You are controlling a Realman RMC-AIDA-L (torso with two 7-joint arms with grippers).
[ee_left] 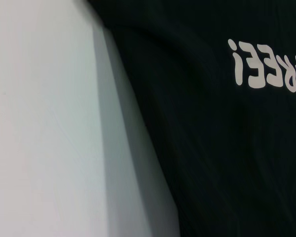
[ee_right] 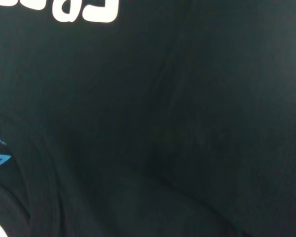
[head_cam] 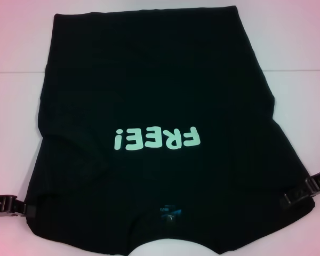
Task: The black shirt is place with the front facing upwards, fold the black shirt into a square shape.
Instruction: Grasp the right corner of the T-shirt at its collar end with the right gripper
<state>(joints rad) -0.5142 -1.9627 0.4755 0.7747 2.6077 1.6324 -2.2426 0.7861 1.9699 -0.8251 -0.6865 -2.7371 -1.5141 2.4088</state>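
Shirt collar comes first: the black shirt [head_cam: 165, 133] lies front up on the white table [head_cam: 16, 42], its neck opening and small blue neck label [head_cam: 169, 211] nearest you, the hem farthest off. Both sleeves look already folded inward, so the body reads as a tall panel, wider at the shoulder end.

Your left gripper [head_cam: 10, 205] sits at the shoulder edge to the left of the label, and your right gripper [head_cam: 304, 191] at the opposite shoulder edge. Each appears to be at the cloth, and the left is pinching it, but you cannot tell whether the right is pinching it or merely resting beside it, so confirm the grip before lifting.

Beyond the label, the pale "FREE!" lettering [head_cam: 156, 138] marks the chest. Past that the cloth runs smooth to the hem.

My judgement is that the lengthwise fold is next. Raise both shoulder corners together, level with each other, carry them over the lettering toward the hem, and lay them down evenly so the edges match and no crease skews the square.
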